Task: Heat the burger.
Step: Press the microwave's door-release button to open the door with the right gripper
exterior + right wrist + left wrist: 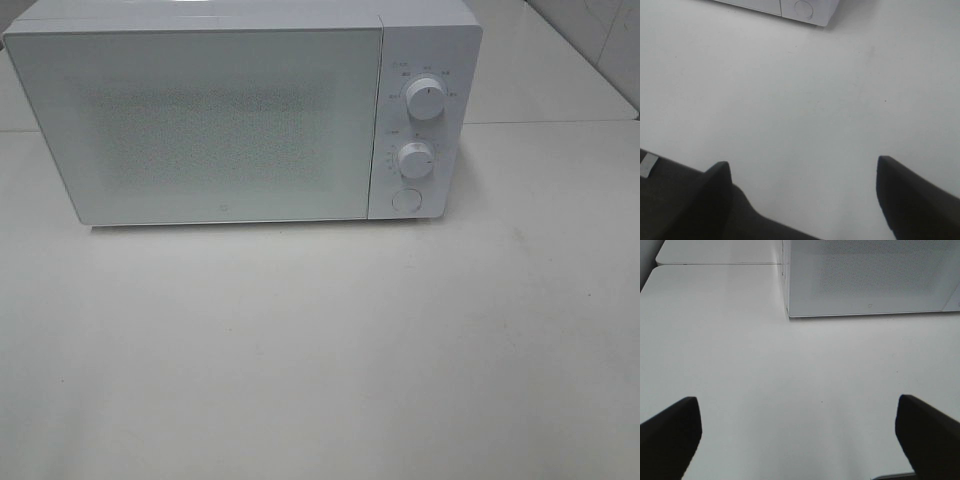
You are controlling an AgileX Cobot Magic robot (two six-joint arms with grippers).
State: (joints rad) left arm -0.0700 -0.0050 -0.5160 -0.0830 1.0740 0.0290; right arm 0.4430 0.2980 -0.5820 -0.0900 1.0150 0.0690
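Note:
The burger is out of view in every frame. A white microwave stands at the back of the white table with its door shut; two round dials and a round button sit on its right panel. Neither arm shows in the exterior high view. My left gripper hangs open over bare table, its dark fingertips far apart, with the microwave's front lower corner ahead of it. My right gripper is open too, empty, facing the microwave's button corner.
A seam runs across the table behind the microwave on the right. Tiled wall shows at the far right corner. A dark part of the arm fills one corner of the right wrist view.

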